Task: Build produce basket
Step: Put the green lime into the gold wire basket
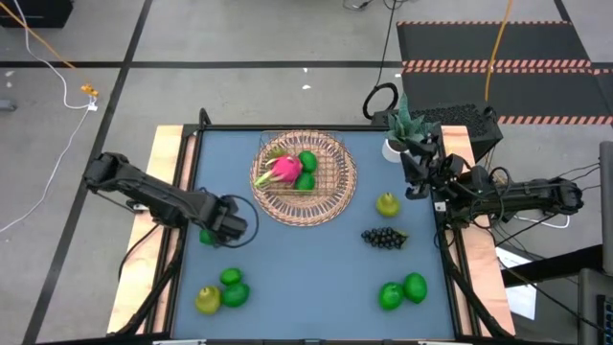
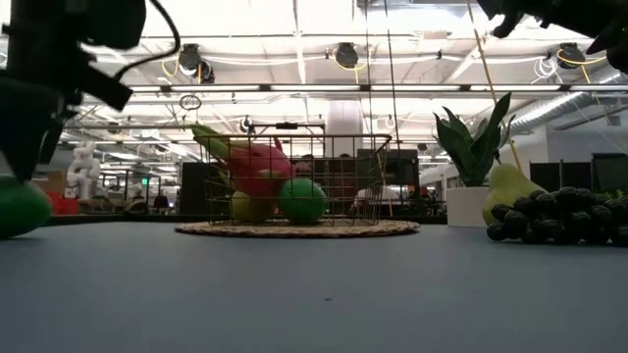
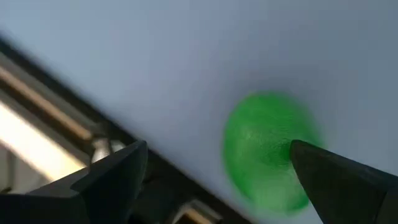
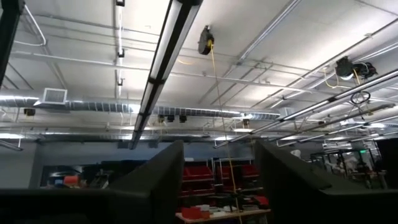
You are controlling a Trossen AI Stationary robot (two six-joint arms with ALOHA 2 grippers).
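The wire basket on a tan wicker mat (image 1: 330, 203) stands at the table's far middle and holds a pink dragon fruit (image 1: 283, 171) and two round green fruits (image 1: 306, 161); it also shows in the low view (image 2: 294, 227). My left gripper (image 1: 222, 230) is open just above a round green fruit (image 3: 264, 155) near the table's left edge. One finger (image 3: 329, 180) stands over the fruit's side and the other (image 3: 112, 174) stands clear of it. My right gripper (image 4: 219, 180) is open and empty at the table's right edge (image 1: 420, 177), pointing up at the ceiling.
A pear (image 1: 388, 204) and a dark grape bunch (image 1: 383, 237) lie right of the basket. Two green fruits (image 1: 402, 290) lie near right. A pear (image 1: 208, 300) and two green fruits (image 1: 233, 287) lie near left. A potted plant (image 1: 400, 134) stands far right.
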